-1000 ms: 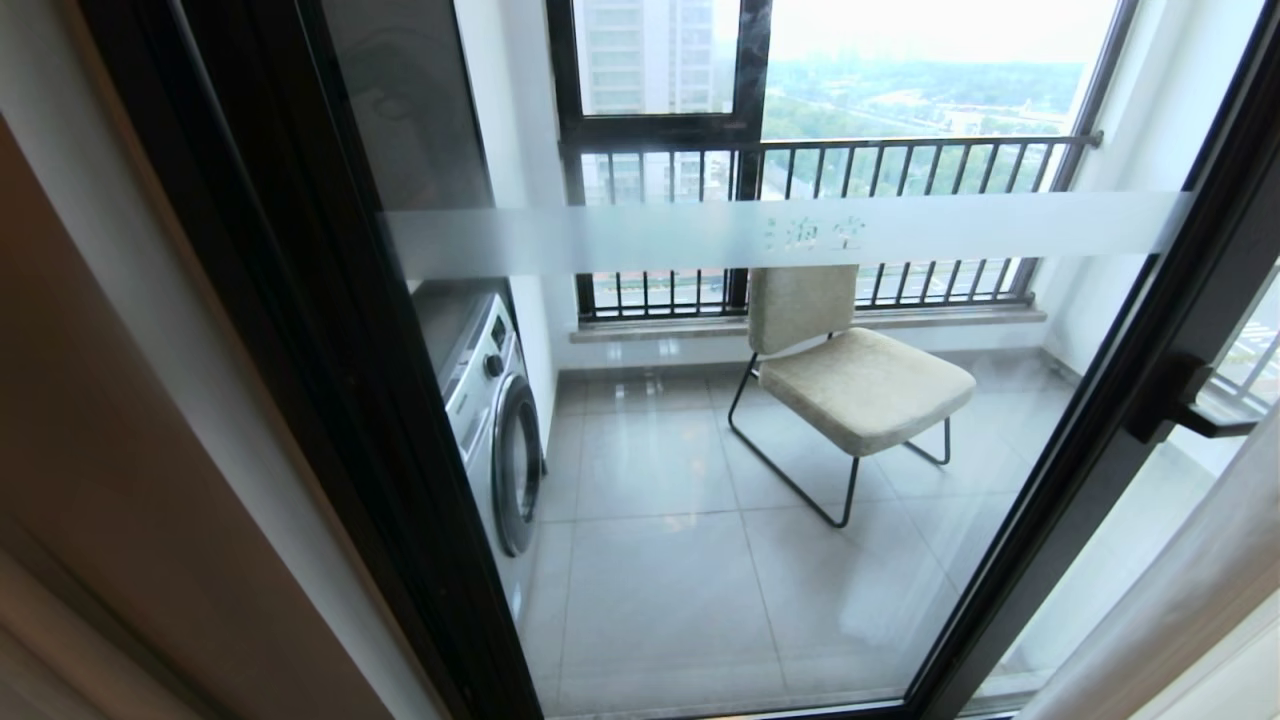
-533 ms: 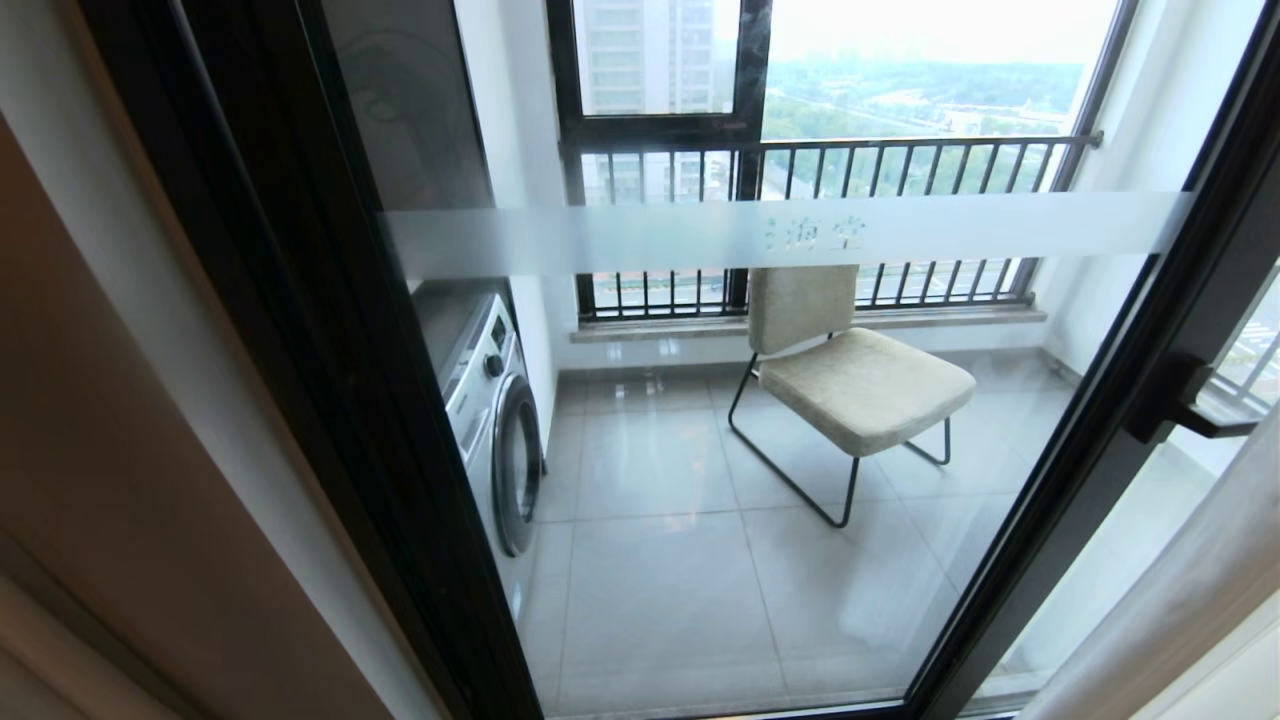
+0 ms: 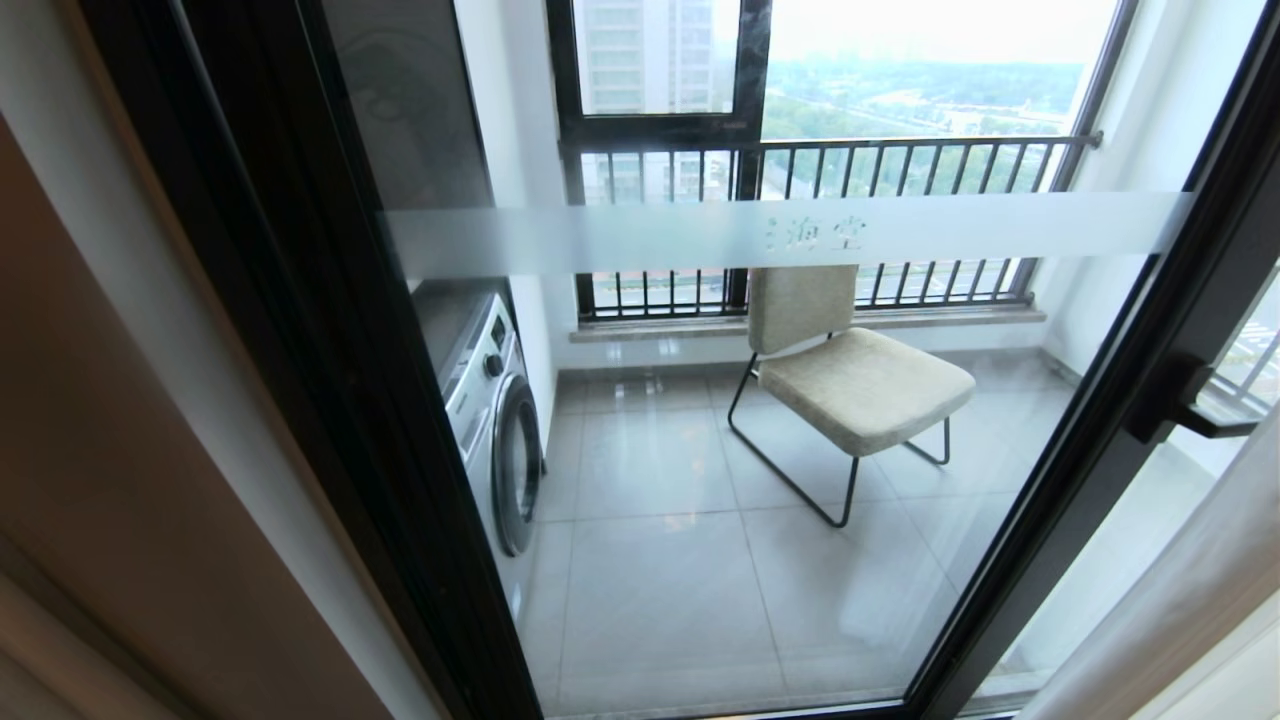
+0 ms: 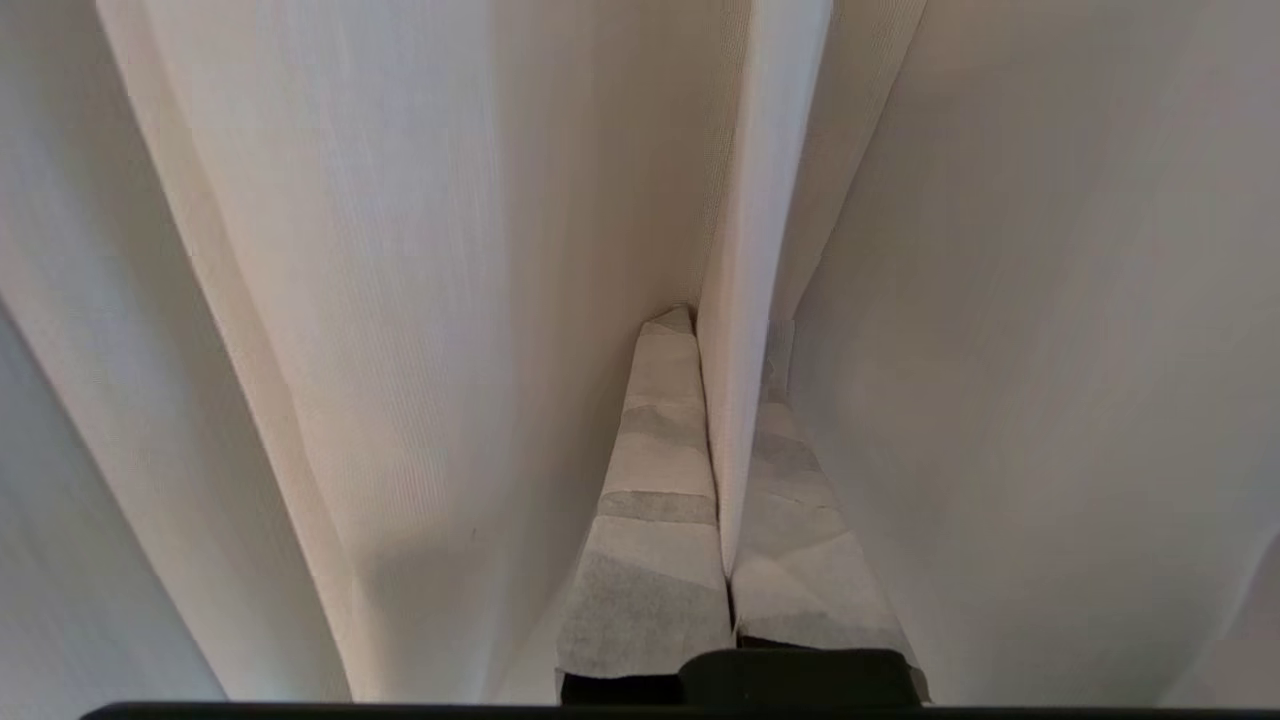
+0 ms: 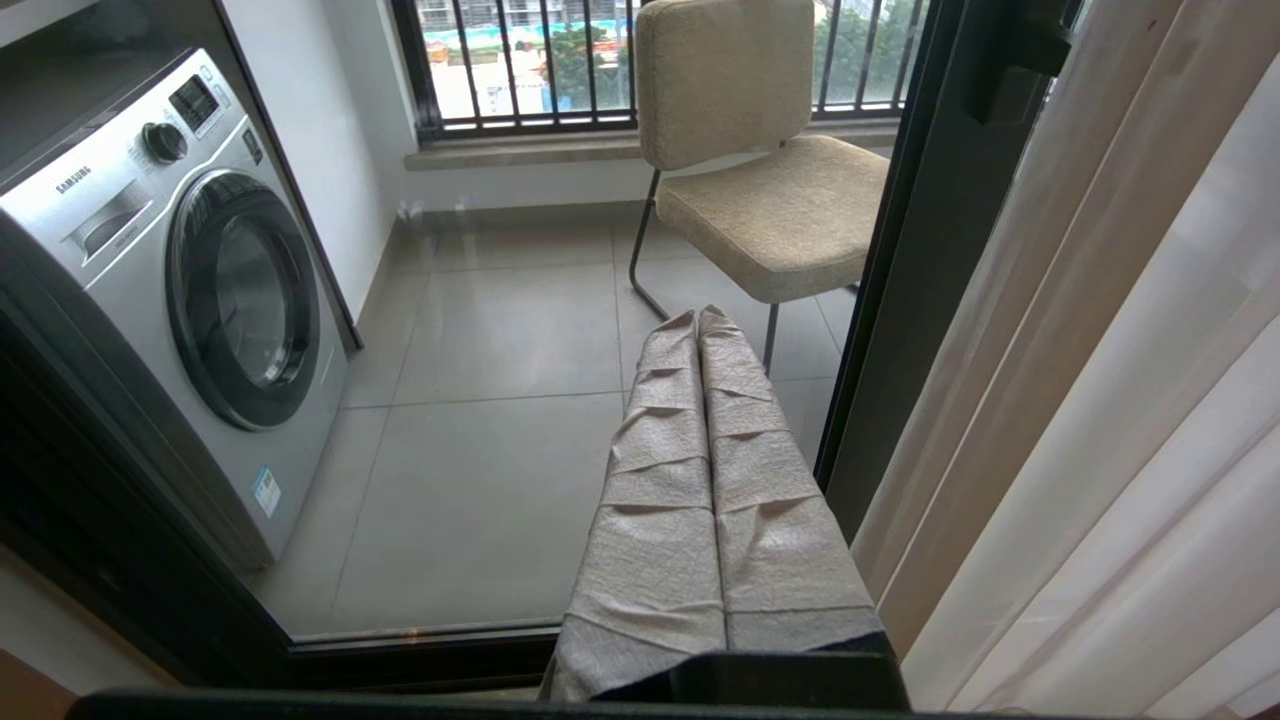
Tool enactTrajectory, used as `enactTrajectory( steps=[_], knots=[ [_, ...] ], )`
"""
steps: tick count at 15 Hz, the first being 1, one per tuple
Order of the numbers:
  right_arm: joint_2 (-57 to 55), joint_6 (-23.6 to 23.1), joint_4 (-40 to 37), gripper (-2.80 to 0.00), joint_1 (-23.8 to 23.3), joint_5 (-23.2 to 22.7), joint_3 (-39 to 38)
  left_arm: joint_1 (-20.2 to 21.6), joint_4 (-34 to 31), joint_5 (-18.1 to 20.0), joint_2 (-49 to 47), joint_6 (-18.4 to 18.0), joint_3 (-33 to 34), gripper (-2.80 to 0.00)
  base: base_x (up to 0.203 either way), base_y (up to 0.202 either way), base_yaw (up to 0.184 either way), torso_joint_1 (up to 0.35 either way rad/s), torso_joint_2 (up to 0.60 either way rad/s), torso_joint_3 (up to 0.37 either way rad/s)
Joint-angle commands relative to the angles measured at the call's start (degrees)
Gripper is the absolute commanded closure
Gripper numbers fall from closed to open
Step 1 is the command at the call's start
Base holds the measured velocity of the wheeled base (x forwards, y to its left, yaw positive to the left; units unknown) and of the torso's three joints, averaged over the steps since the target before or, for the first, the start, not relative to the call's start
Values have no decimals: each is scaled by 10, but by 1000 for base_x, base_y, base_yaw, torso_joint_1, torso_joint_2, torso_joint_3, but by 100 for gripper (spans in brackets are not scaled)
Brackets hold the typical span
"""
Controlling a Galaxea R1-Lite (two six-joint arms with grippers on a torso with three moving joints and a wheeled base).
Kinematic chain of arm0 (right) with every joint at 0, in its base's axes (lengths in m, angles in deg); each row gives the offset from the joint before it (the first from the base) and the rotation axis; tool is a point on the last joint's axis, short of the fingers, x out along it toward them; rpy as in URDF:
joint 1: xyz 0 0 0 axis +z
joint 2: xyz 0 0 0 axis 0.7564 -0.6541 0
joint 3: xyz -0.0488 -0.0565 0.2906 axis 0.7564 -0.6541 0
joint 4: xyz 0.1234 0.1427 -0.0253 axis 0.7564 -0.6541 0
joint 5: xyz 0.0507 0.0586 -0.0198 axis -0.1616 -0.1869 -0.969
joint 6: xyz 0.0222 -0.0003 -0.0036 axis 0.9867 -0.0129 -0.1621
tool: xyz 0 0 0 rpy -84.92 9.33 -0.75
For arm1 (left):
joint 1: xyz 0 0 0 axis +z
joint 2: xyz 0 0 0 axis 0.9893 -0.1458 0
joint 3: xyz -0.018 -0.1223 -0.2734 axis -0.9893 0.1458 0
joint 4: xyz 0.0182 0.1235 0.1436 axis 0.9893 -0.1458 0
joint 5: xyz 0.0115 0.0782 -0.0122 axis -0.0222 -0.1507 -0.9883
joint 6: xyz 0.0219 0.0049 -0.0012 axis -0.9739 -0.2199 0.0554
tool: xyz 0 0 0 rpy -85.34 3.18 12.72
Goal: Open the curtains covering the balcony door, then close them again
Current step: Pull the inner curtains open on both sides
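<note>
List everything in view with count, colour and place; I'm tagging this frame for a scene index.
balcony door: one, clear glass, black frame, uncovered ahead
frosted band: one, whitish, across the glass
door handle: one, black, right frame
curtains: beige and sheer white, bunched right of door; also fill left wrist view
washing machine: one, silver, balcony left
chair: one, beige, black legs, balcony middle
railing: black bars, window behind
left gripper: wrapped fingers shut on a curtain fold
right gripper: wrapped fingers shut, empty, facing door

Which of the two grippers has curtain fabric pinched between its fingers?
The left gripper: a fold of the curtain runs between its shut fingers. The right gripper is shut too, but holds nothing and points at the balcony door.
</note>
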Motion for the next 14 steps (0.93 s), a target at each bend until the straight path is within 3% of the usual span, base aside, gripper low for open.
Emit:
enactTrajectory(
  steps=[1, 7, 14],
  knots=[
    [0, 0, 0, 0, 0, 0, 0, -2, 5, 6, 42, 0, 9, 0, 0, 0, 0, 0, 0, 0],
    [0, 0, 0, 0, 0, 0, 0, -12, 5, 53, 126, -1, 77, 0, 0, 0, 0, 0, 0, 0],
    [0, 0, 0, 0, 0, 0, 0, -18, 4, 58, 161, -1, 115, 0, 0, 0, 0, 0, 0, 0]
  ],
)
